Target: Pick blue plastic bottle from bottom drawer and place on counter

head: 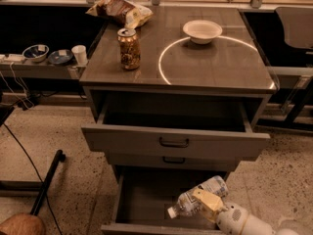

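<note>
The blue plastic bottle (198, 196) is a small clear bottle with a white cap and pale label. It is held tilted, cap down-left, above the open bottom drawer (146, 199). My gripper (208, 202) comes in from the lower right and is shut on the bottle's middle, its yellowish fingers (211, 203) wrapped around it. The counter (230, 67), a smooth grey-brown top with a bright white ring, stands above the drawers.
On the counter stand a brown patterned can (129, 49), a white bowl (202, 31) and a chip bag (120, 10). The top drawer (173, 140) is pulled out, overhanging the bottom one. A dark side shelf (39, 65) at left holds bowls and a cup.
</note>
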Controlling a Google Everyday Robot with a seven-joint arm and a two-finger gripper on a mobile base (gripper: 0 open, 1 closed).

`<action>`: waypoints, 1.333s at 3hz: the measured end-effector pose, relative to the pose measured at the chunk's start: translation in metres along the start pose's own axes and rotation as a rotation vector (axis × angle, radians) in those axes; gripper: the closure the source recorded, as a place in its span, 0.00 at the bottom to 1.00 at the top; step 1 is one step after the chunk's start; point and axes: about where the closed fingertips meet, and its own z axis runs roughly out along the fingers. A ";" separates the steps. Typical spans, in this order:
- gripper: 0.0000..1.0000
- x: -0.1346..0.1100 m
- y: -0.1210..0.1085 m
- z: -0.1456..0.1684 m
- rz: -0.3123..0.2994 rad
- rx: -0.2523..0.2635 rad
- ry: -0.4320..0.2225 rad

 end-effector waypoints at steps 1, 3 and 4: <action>1.00 -0.033 -0.098 -0.025 -0.215 0.031 0.108; 1.00 -0.007 -0.205 -0.010 -0.202 -0.072 0.182; 1.00 -0.015 -0.219 0.011 -0.227 -0.102 0.140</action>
